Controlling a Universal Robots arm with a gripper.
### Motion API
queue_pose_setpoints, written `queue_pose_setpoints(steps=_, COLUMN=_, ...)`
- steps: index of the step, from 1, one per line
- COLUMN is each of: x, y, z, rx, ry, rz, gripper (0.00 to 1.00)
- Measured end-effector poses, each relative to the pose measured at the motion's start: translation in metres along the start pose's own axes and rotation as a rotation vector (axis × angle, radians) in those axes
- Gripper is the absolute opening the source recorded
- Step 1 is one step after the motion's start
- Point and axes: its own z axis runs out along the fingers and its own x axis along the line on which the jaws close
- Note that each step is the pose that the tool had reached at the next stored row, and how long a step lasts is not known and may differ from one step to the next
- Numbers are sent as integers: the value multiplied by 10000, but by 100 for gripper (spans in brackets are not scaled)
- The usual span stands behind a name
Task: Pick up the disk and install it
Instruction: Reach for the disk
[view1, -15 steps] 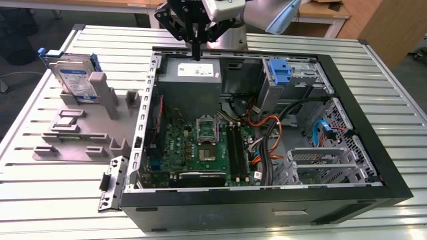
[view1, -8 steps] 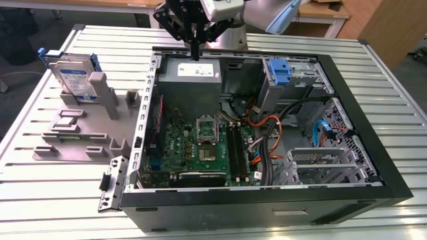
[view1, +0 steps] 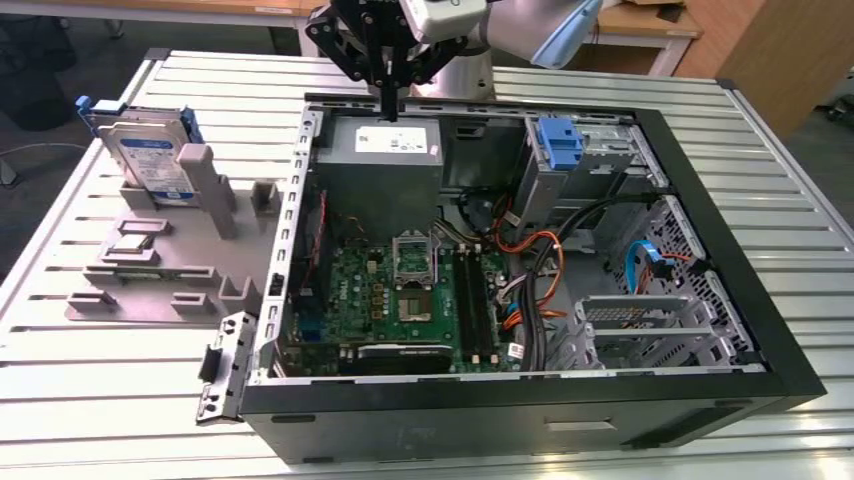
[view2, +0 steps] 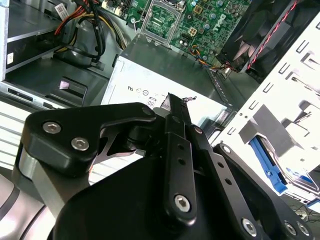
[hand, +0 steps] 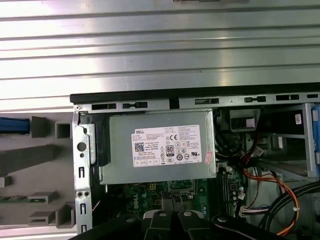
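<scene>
The gripper (view1: 390, 108), jaws pinched together and empty, is hovering above the power supply (view1: 383, 143) near the back rim of the case (view1: 763, 335). The disk (view1: 143, 160) is standing upright in the grey rack (view1: 160, 270) outside, well apart.

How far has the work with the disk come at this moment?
Nothing looks done yet: the disk stands in its grey holder on the table, outside the computer case. The tool is shut, holds nothing, and hangs above the grey box. Picking up and installing are both left.
</scene>
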Motion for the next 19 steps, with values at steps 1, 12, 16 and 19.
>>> queue_pose_setpoints(steps=1, x=1, y=0, z=0, rx=0, ry=0, rz=0, gripper=11)
queue_pose_setpoints(steps=12, x=149, y=-12, z=-3, rx=0, ry=0, rz=0, gripper=11)
queue_pose_setpoints(steps=16, x=191, y=-14, z=-4, rx=0, ry=0, rz=0, gripper=11)
queue_pose_setpoints(steps=19, x=192, y=-15, z=-4, rx=0, ry=0, rz=-1, gripper=11)
